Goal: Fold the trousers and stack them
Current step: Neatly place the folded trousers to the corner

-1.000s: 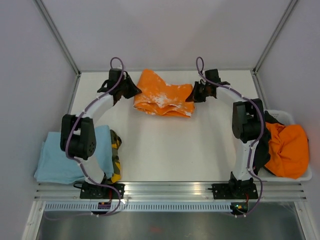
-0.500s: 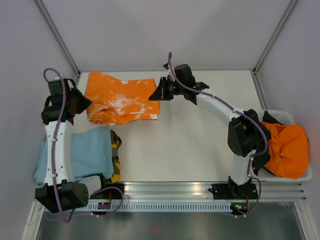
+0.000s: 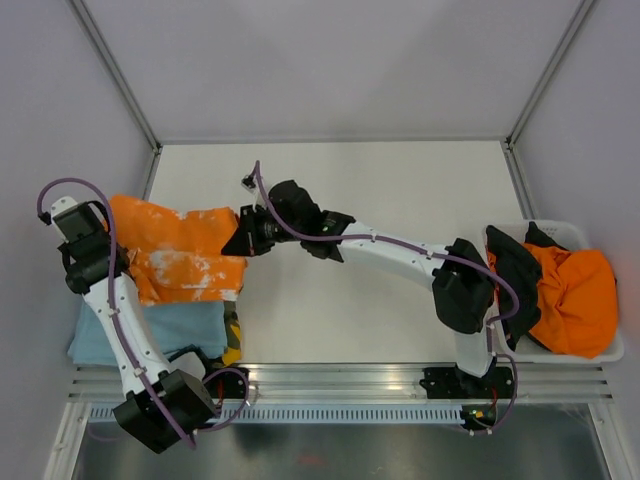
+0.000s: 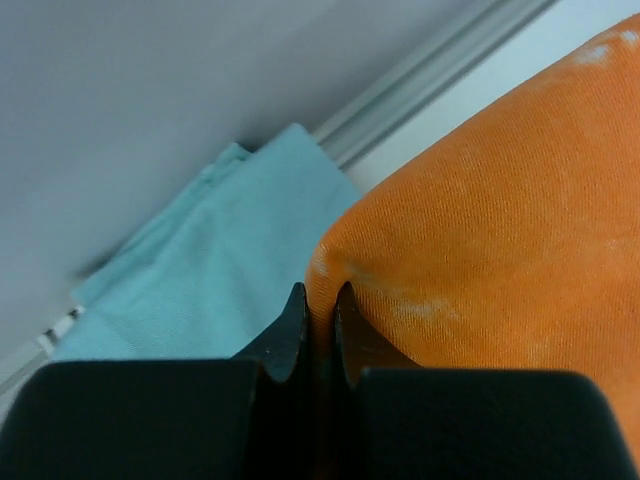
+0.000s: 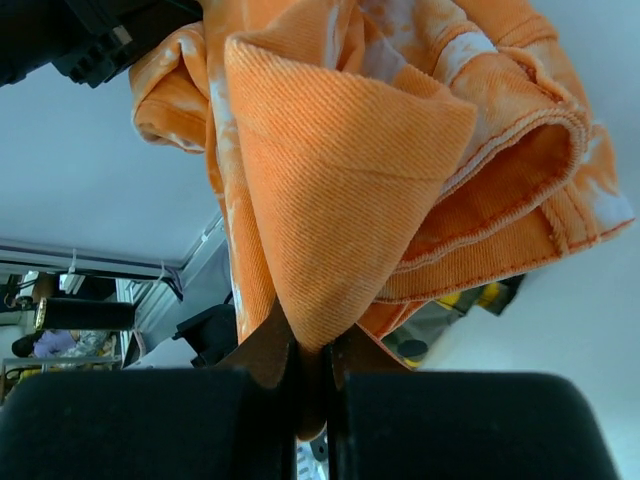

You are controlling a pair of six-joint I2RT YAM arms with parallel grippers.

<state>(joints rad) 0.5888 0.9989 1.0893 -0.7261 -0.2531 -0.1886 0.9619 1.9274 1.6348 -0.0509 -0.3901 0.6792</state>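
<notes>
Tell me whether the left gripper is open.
No, the left gripper is shut on an edge of the trousers.

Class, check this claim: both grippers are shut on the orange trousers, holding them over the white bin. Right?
No. The left gripper and right gripper are shut on the trousers over the light blue cloth, as the top external view shows.

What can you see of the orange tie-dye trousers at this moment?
The trousers are bright orange, finely ribbed fabric with white blotches, folded into a layered bundle. The left gripper is shut on its left edge, the right gripper on a folded corner at its right. It overlaps the far part of the light blue folded cloth at the left side of the table.
</notes>
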